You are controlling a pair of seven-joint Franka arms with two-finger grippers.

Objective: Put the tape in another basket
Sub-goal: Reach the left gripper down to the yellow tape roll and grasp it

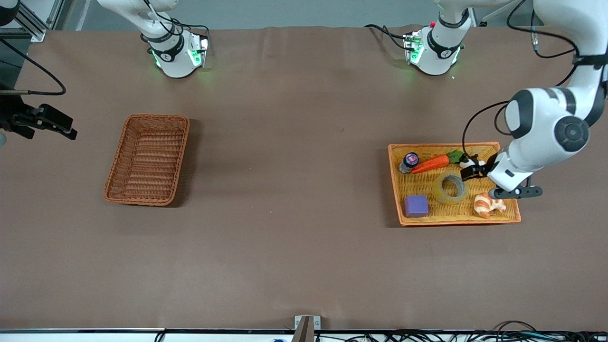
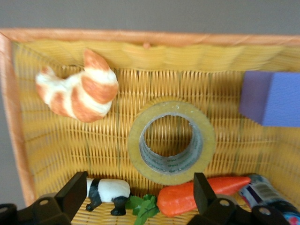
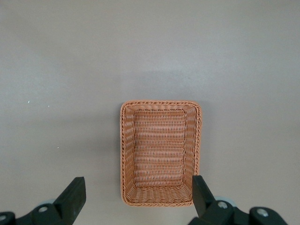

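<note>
The left pincer (image 1: 468,170) hangs wide open and empty over the tape (image 1: 450,187) in the tray (image 1: 494,217), while the right pincer (image 3: 138,197), equally open and empty, waits above the basket (image 1: 147,159) near the bench's (image 1: 285,213) right-arm end.

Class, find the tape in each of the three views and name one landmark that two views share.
Front: tape lies in the tray, beside the orange-and-white toy.
Left wrist: tape at centre, in the tray, ahead of the open left hand.
Right wrist: absent.
Landmark: orange-and-white toy.

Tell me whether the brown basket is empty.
Empty: the basket shows only bare weave inside. The tape lies flat in the orange tray.
</note>
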